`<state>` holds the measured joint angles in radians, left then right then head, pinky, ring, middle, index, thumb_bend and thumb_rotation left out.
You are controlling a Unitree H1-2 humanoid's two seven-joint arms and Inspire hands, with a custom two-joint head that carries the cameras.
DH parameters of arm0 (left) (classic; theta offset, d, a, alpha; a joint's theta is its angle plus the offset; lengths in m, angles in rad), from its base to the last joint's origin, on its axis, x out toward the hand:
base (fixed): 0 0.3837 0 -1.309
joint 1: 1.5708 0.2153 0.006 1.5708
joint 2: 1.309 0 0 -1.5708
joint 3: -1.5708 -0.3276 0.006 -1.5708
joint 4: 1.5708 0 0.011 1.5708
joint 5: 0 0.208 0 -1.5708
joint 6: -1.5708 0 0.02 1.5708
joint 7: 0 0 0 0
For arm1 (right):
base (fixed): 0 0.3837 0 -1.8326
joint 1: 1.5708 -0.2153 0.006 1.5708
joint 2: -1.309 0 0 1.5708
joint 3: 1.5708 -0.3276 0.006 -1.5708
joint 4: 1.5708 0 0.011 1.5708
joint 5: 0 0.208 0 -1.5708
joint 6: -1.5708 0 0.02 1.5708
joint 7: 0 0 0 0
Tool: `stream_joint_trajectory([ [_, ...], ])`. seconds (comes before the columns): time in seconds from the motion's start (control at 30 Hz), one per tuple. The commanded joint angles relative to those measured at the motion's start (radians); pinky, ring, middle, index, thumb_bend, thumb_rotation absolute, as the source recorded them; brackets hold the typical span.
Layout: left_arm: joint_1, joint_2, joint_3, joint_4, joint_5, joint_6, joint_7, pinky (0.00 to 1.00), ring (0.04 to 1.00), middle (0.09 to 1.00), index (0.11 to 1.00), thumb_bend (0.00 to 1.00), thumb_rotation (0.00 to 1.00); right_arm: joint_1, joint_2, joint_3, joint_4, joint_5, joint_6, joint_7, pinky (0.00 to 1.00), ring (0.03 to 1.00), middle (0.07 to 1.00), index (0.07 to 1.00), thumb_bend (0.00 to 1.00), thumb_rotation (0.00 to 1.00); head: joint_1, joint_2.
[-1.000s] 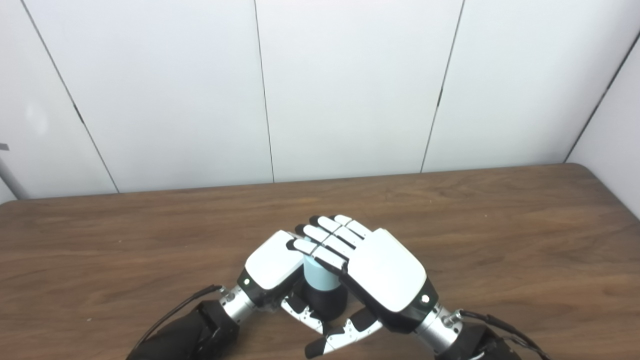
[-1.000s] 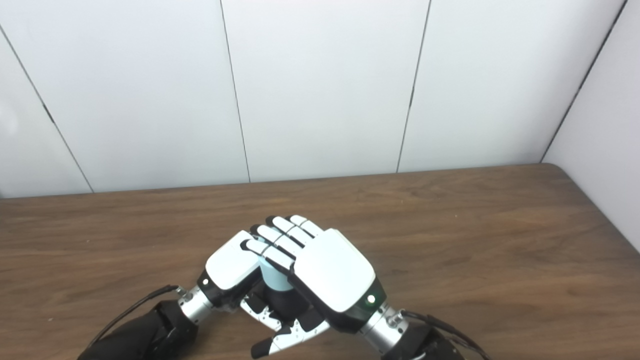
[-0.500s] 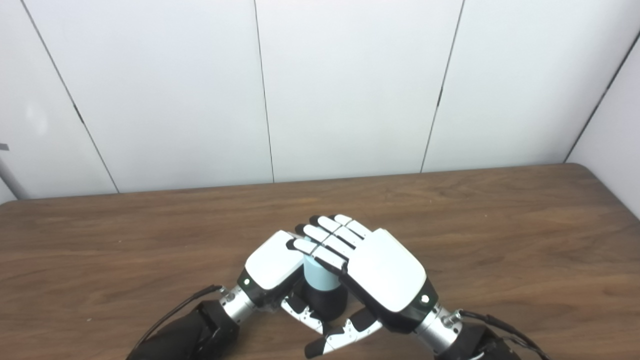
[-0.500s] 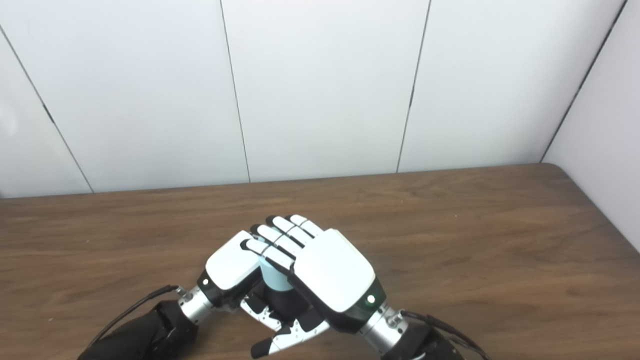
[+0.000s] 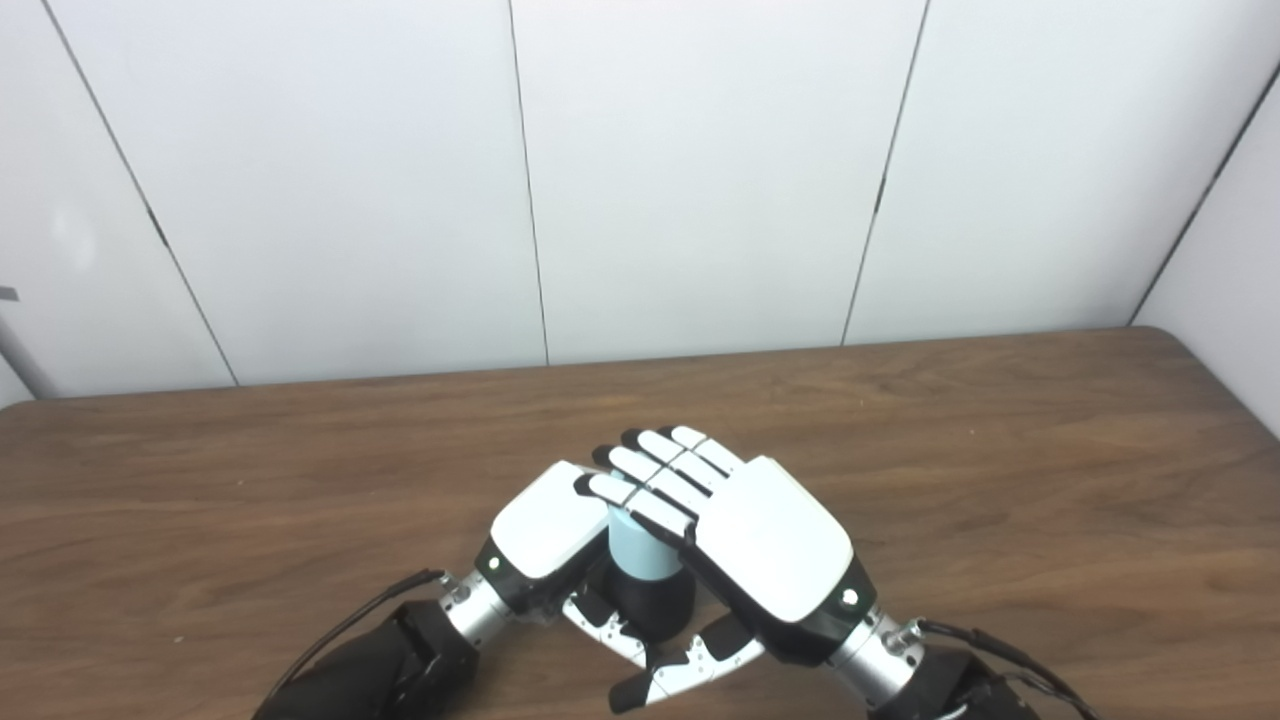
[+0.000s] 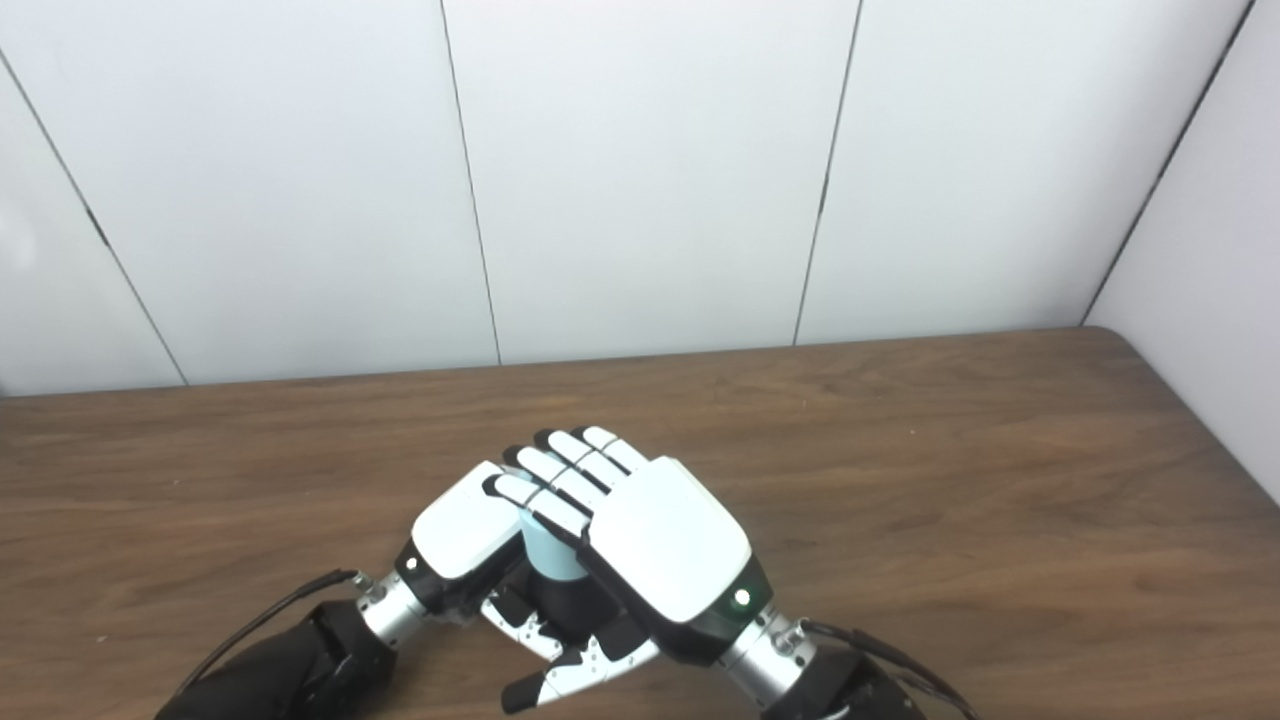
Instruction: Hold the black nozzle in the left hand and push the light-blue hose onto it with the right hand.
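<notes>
Both hands are meeting low over the near middle of the table (image 5: pixel 1000 450), a brown wood-grain top with a smooth, faintly glossy face. Behind it a wall (image 5: pixel 700 170) of flat white panels is standing, split by thin dark seams.

The left hand (image 5: pixel 545 520) is showing a smooth, rounded white plastic back with black joints and a ribbed metal wrist. It is wrapping the nozzle (image 5: pixel 655 605), a matte black cylinder standing roughly upright between the 2 palms; only the nozzle's lower part is showing, with the thumb lying across its near side. So the left hand is gripping the nozzle.

The hose (image 5: pixel 640 545) is a short, smooth, pale-blue tube sitting directly on top of the nozzle, its lower rim touching the black body. The right hand (image 5: pixel 770 550), with the same glossy white shell and a small green light near its wrist, is lying over the hose, its fingers (image 5: pixel 660 475) curling across the top end. It is clasping the hose, though the palm is hiding the contact itself.

Black sleeves and thin cables are trailing from both wrists toward the near edge.

Against the pictures from 1 second and half a second ago, almost nothing is differing: the right fingers are sitting a trace higher, and hose, nozzle and left hand are staying put.
</notes>
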<state>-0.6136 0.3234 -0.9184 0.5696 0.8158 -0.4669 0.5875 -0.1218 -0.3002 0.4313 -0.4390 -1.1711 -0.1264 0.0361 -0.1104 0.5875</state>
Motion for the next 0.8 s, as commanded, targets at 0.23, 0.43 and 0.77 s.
stream_joint_trajectory([
  [0.23,0.222,-0.072,-0.096,0.051,-0.076,-0.003,-0.03,0.35,0.434,0.49,0.482,0.52,0.0,0.087,-0.064,0.077,0.121,-0.004,-0.001,0.242,0.87,0.875,0.879,0.831,0.74,0.99,-0.002,0.001],
  [0.43,0.222,-0.073,-0.096,0.055,-0.083,-0.003,-0.029,0.36,0.444,0.496,0.473,0.52,0.0,0.087,-0.063,0.076,0.12,0.001,0.003,0.246,0.87,0.877,0.881,0.832,0.74,0.98,-0.001,-0.001],
  [0.77,0.226,-0.075,-0.089,0.051,-0.088,-0.003,-0.035,0.34,0.424,0.493,0.478,0.52,0.0,0.089,-0.064,0.078,0.119,0.01,0.004,0.251,0.86,0.873,0.88,0.83,0.75,0.96,-0.001,0.0],
])
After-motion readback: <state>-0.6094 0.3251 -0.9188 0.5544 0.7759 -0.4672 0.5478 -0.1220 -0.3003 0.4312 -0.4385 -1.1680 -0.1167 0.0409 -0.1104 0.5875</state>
